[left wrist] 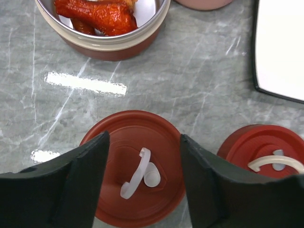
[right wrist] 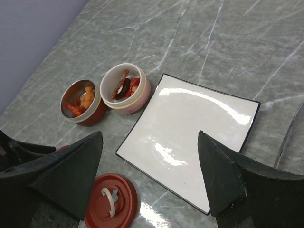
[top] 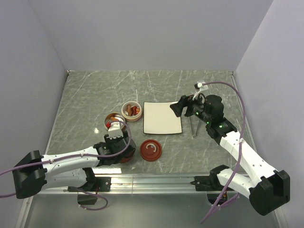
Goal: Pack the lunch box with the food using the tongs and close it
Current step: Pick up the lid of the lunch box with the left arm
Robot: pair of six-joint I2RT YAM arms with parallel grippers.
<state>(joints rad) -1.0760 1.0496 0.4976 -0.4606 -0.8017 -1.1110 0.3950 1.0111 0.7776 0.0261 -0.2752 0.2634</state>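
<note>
Your left gripper [left wrist: 144, 145] stands wide open over the red lid [left wrist: 135, 209], holding nothing; the right gripper [right wrist: 149, 137] is open and empty too. The lid looks light, stiff and smooth (perhaps slippery), so grip its raised handle. The food [left wrist: 102, 14] lies in the bowl [left wrist: 109, 45] just beyond.

The left arm [top: 71, 161] and right arm [top: 247, 159] wear white shells with black joints, each trailing a purple cable [top: 244, 121] from behind its claw. The fingers [left wrist: 80, 185] are matte black wedges; behind the right claw [right wrist: 149, 137], small green lights [top: 207, 124] glow, perhaps status lamps.
</note>
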